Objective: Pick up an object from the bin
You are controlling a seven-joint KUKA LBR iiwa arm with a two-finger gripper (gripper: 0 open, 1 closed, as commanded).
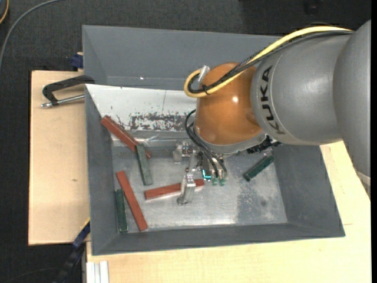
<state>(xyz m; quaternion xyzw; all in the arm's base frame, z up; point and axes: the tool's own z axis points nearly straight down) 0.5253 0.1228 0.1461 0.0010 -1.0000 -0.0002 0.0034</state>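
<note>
Gripper (187,184): mine's down at the floor of the bin (177,52), about mid-bin, under my orange wrist cover (227,108). Honestly can't tell from this angle whether it's open or closed.
Nearest thing: red-brown flat bar (165,191), lying flat, nearly level across the view, with its right end right at my gripper. Touching or just beside, can't say.
Handling guess: looks like a stiff little stick, light, not fragile. Smooth faces could be a bit slick on the metal floor.
Where to grab: across the narrow width, nearer the middle than the tip. I'm at the right end, so I'd expect the far end to droop on a lift.
Neighbours: dark green bar (259,168) off to the right, well apart. Grey-green bar (143,165) up-left, near the red-brown one's left end but apart.
Farther out: long red bar (121,133) toward the upper-left corner; another red bar (132,202) and a dark green stick (121,212) side by side lower left.
</note>
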